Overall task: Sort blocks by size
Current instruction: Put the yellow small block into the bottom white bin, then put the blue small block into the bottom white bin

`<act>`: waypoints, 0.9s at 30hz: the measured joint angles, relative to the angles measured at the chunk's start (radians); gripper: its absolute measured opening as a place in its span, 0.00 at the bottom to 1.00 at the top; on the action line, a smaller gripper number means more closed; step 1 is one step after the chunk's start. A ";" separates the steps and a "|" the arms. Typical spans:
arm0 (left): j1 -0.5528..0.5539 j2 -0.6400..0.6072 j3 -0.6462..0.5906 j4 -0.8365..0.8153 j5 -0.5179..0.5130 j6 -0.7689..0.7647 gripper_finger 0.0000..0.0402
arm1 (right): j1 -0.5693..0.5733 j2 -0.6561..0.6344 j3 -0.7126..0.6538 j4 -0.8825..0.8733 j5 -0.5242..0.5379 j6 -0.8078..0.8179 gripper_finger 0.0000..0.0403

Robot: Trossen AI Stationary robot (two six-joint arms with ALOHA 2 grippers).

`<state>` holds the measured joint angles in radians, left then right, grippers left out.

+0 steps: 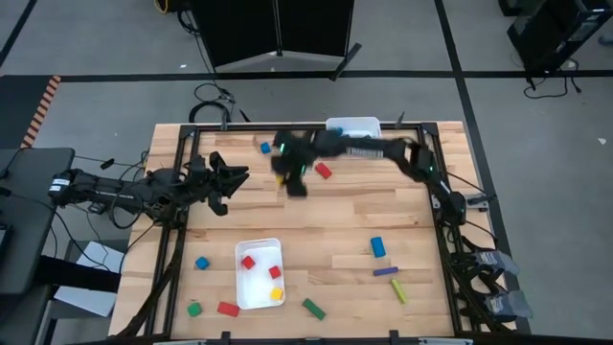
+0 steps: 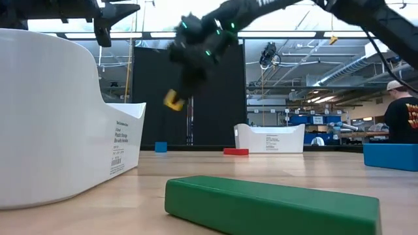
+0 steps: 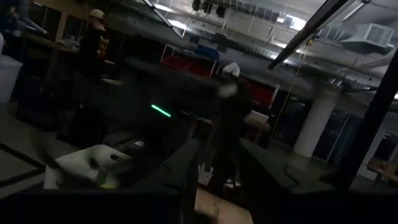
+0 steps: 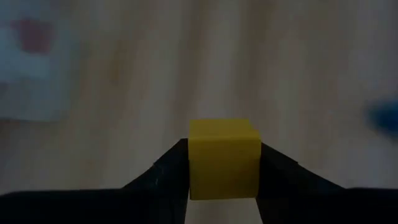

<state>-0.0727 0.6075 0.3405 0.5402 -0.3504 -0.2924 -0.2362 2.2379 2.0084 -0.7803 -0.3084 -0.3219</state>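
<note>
A: What do you see on the left side of the wooden table (image 1: pixel 316 216)?

B: The left gripper (image 1: pixel 233 178) waits above the left part of the table. Its fingers are slightly open.

A: And in front?

B: A white plastic tray (image 1: pixel 257 275) stands near the front edge. It holds two small red cubes (image 1: pixel 248 262) and one small yellow cube (image 1: pixel 277 293). A blue cube (image 1: pixel 202 263), a green cube (image 1: pixel 194 309) and a red bar (image 1: pixel 228 309) lie beside it.

A: Where is the right gripper (image 4: pixel 222 168)?

B: It is lifted over the back middle, and its fingers grasp a small yellow cube block (image 4: pixel 223 158). A red block (image 1: pixel 323 171) lies just beside it on the table.

A: And more to the right?

B: A blue bar (image 1: pixel 377 247), a purple bar (image 1: pixel 386 271) and a yellow-green bar (image 1: pixel 397 290) lie there.
</note>
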 joint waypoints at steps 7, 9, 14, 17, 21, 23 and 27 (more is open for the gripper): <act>0.000 0.000 0.000 0.018 0.002 -0.009 0.29 | 0.256 -0.003 -0.053 0.205 0.020 0.033 0.35; 0.000 -0.001 0.000 0.018 0.002 -0.012 0.29 | 0.304 -0.008 -0.059 0.268 0.023 0.048 0.35; 0.000 -0.001 0.000 0.015 0.003 -0.026 0.29 | 0.407 0.003 -0.077 0.342 0.088 0.096 0.35; 0.000 -0.001 0.000 0.012 0.003 -0.034 0.29 | 0.444 0.001 -0.119 0.437 0.186 0.143 0.37; 0.000 0.001 0.000 0.005 0.003 -0.051 0.29 | 0.457 0.003 -0.164 0.502 0.211 0.179 0.63; 0.000 0.001 0.000 -0.007 0.003 -0.057 0.29 | 0.457 0.001 -0.197 0.578 0.211 0.212 0.78; 0.000 0.001 0.000 -0.039 0.003 -0.079 0.29 | 0.452 -0.051 -0.320 0.798 0.222 0.268 0.94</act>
<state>-0.0731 0.6086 0.3408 0.5007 -0.3472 -0.3712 0.2156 2.1867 1.6880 0.0173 -0.0860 -0.0536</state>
